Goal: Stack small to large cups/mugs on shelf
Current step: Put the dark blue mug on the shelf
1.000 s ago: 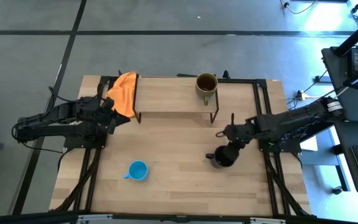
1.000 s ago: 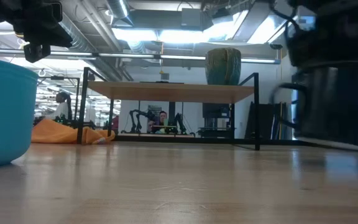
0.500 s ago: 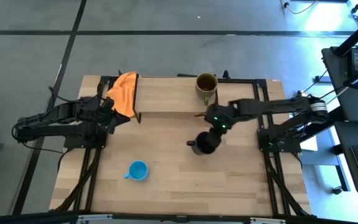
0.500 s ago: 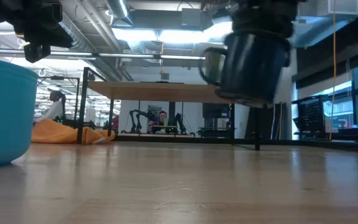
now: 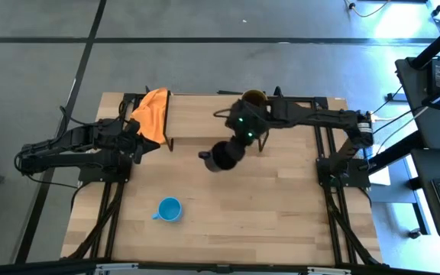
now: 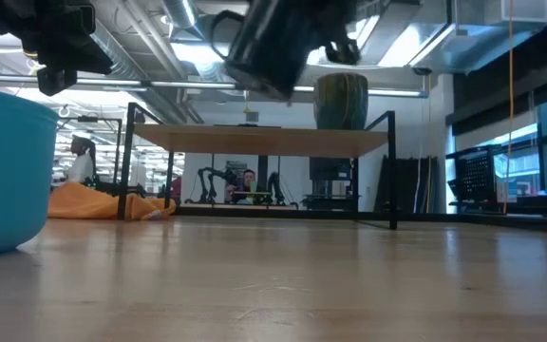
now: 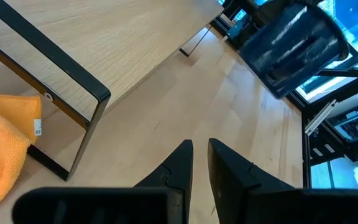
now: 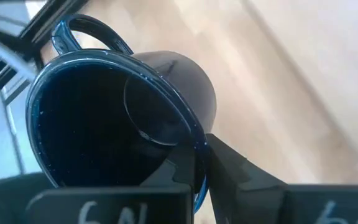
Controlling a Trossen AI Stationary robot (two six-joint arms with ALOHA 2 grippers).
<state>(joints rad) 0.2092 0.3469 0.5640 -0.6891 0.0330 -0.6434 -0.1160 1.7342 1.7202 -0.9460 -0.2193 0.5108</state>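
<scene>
A black mug (image 5: 221, 156) hangs in the air just in front of the shelf (image 5: 205, 114), with my right gripper (image 5: 237, 140) shut on it. In the low view this mug (image 6: 269, 46) is tilted, above the level of the shelf top (image 6: 254, 141). An olive-brown mug (image 6: 341, 100) stands on its base at the shelf's right end. A small light blue mug (image 5: 169, 209) stands on the tabletop near the front. My left gripper (image 5: 145, 145) waits shut beside the shelf's left end, holding nothing. My right gripper pinches the black mug's wall at the rim (image 8: 191, 134), one finger inside the mug and one outside. The handle (image 8: 86, 31) is on the far side of the rim from the fingers. The fingers slant down from the right. The mug hangs tilted, clear of table and shelf.
An orange cloth (image 5: 153, 113) lies draped at the shelf's left end. The shelf's black metal legs (image 7: 73, 81) stand close to my left gripper. Bare tabletop (image 5: 266, 214) lies in front of the shelf, around the blue mug.
My right gripper has carried the black mug up from near the tabletop and toward the far left, to the shelf's front edge. The mug has risen from below the shelf board to above it and has tipped over more.
</scene>
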